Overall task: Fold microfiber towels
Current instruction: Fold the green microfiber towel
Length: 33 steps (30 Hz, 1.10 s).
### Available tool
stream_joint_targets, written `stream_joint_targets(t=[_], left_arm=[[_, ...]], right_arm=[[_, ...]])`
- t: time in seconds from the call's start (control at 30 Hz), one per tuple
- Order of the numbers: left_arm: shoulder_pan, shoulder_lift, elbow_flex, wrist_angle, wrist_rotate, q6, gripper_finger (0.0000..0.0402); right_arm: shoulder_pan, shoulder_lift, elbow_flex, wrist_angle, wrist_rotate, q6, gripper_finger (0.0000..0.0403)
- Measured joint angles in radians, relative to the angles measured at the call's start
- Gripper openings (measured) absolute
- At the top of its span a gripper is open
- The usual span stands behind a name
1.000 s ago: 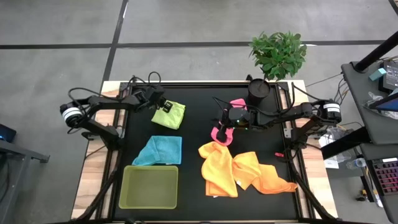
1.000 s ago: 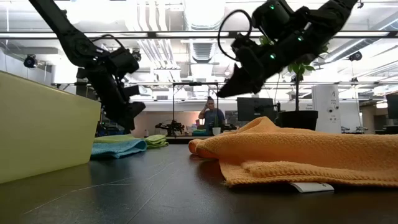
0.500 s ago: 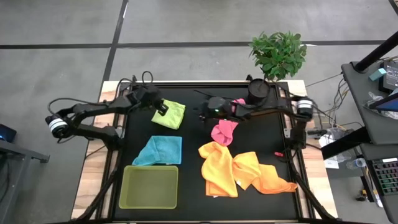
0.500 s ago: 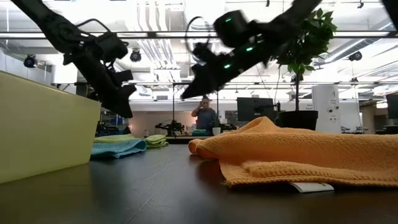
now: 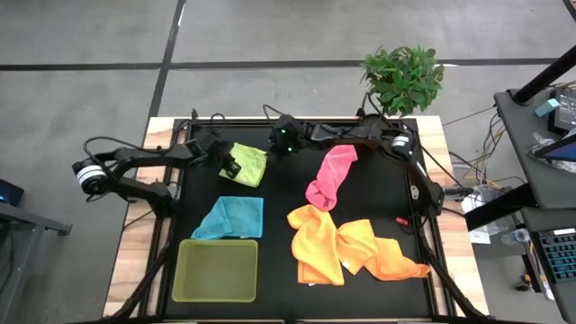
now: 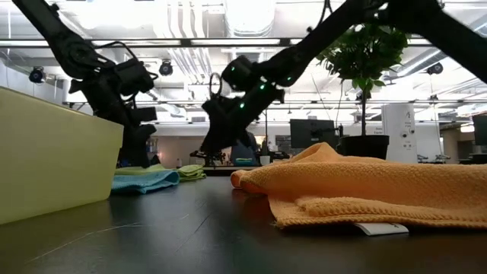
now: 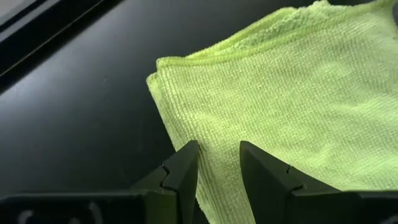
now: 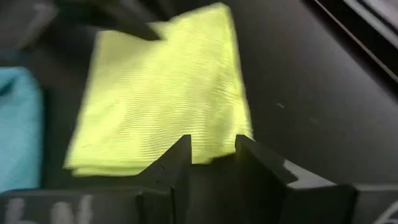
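Observation:
A folded lime green towel (image 5: 250,164) (image 7: 280,93) (image 8: 161,93) lies flat at the table's far left. My left gripper (image 5: 232,168) (image 7: 219,165) stands open at the towel's left edge, slanting down over the cloth. My right gripper (image 5: 273,146) (image 8: 213,155) is open and hangs just off the towel's far right corner, its arm reaching along the far edge. The pink towel (image 5: 329,176) lies stretched out in the middle. A light blue towel (image 5: 231,217) lies nearer, and the yellow (image 5: 315,243) and orange (image 5: 382,252) towels lie crumpled at the near right. My left gripper has its open fingers (image 7: 186,171) slanting down from the table's left over the lime green towel's left edge (image 7: 186,93). The cloth shows in the gap between them and lies flat. Whether the tips touch it I cannot tell.
A translucent lime-green tray (image 5: 184,270) (image 6: 53,152) stands at the near left, beside the blue towel. A potted plant (image 5: 402,76) stands beyond the far right corner. Bare black tabletop (image 5: 279,270) lies between the tray and the yellow towel.
My right gripper has left the pink towel and swept toward the table's far left, up to the lime green towel. The pink towel now lies uncovered and stretched out. My left gripper has moved a little toward the near edge along the lime towel's left side.

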Motion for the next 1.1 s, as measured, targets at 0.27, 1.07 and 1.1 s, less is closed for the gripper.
stream_joint_targets(t=[0.27, 1.07, 1.1], left_arm=[[0.001, 0.03, 0.0, 0.0, -0.001, 0.0, 0.0105], [0.0, 0.035, -0.001, 0.027, -0.002, 0.0, 0.0105], [0.0, 0.035, -0.002, 0.027, -0.002, 0.0, 0.0105]], right_arm=[[-0.002, 0.102, 0.112, -0.078, -0.069, 0.034, 0.0128], [0.009, 0.088, 0.106, -0.027, -0.051, -0.008, 0.0008], [0.011, 0.074, 0.106, -0.028, -0.034, -0.017, 0.0008]])
